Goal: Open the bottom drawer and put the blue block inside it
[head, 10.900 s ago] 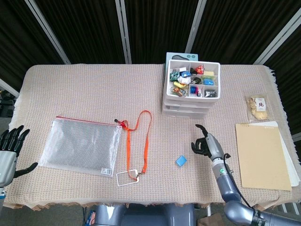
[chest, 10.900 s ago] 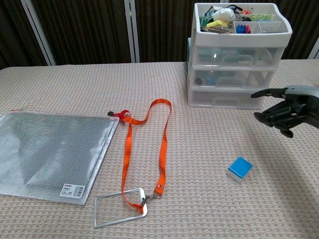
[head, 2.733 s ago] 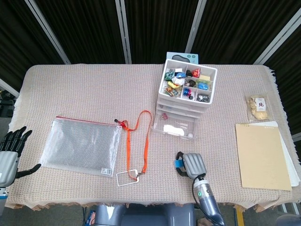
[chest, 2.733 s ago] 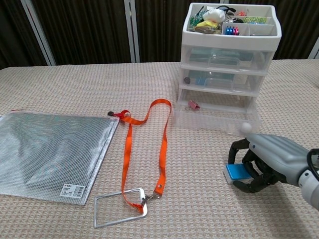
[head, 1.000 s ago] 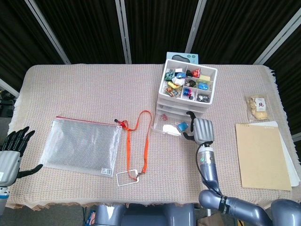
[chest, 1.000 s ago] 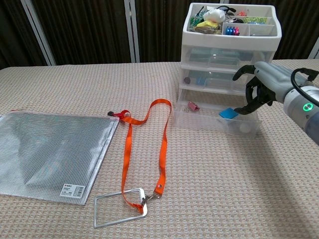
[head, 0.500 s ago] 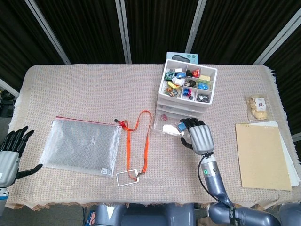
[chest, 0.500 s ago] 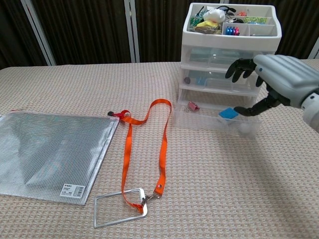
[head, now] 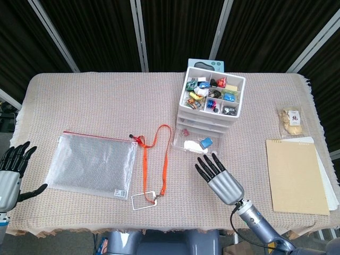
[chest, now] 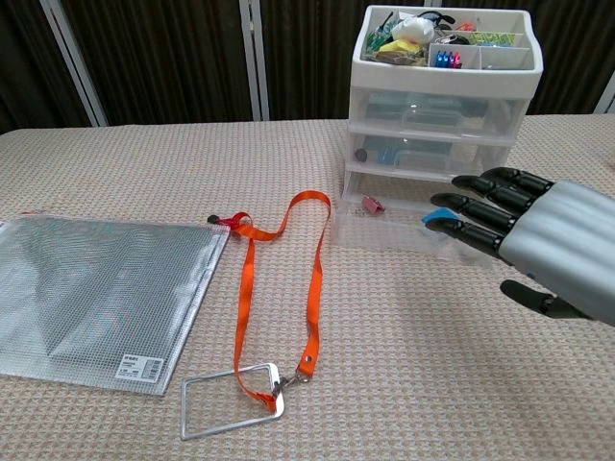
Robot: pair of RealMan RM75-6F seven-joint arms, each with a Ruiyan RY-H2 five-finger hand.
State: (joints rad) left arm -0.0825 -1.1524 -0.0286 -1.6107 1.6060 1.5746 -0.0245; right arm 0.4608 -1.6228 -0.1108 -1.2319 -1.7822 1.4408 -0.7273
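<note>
The blue block [head: 206,142] [chest: 438,216] lies inside the pulled-out bottom drawer [head: 187,149] [chest: 384,233] of the white drawer unit [head: 211,114] [chest: 444,106]. My right hand [head: 220,178] [chest: 538,244] hovers in front of the drawer, open, fingers stretched out flat, holding nothing. In the chest view its fingertips partly cover the drawer's right end. My left hand [head: 10,169] stays at the table's left edge, open and empty, apart from everything.
A clear zip pouch [head: 93,163] [chest: 91,298] lies at the left. An orange lanyard [head: 159,154] [chest: 293,279] with a badge frame lies beside it. A tan notebook [head: 296,175] and a snack packet [head: 291,120] sit at the right. The top tray holds several small items.
My right hand let go of the blue block in the drawer, spread flat and drew back toward the table's front edge. The block stays in the drawer.
</note>
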